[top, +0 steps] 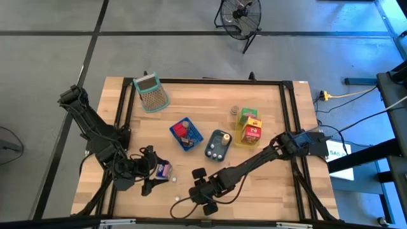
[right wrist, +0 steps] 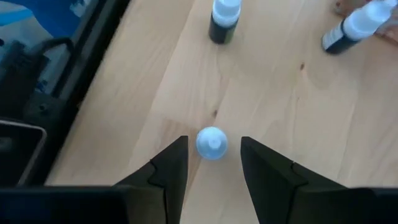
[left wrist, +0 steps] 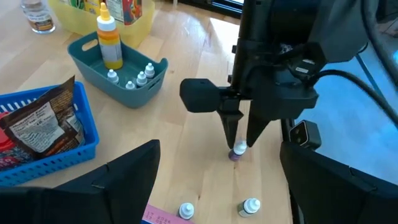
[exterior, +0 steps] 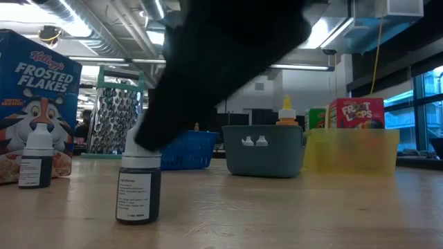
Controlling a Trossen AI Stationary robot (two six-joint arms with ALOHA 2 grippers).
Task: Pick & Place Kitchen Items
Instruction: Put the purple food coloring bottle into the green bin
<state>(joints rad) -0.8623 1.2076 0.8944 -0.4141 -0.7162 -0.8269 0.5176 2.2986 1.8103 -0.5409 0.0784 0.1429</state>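
A small dark bottle with a white cap (right wrist: 212,142) stands upright on the wooden table near its front edge. My right gripper (right wrist: 213,163) points steeply down over it, open, one finger on each side of the cap with a gap on both sides. The left wrist view shows the same bottle (left wrist: 237,152) under those fingers. Two more small bottles (left wrist: 186,210) (left wrist: 250,206) stand nearby. My left gripper (top: 152,170) hovers open at the front left, close to a small cereal box (top: 164,170).
A blue basket (top: 186,135) with packets, a teal tray (top: 217,145) with little bottles and a yellow tray (top: 249,127) with boxes stand mid-table. A grater (top: 151,92) stands at the far left. Bare wood lies to the right of my right arm.
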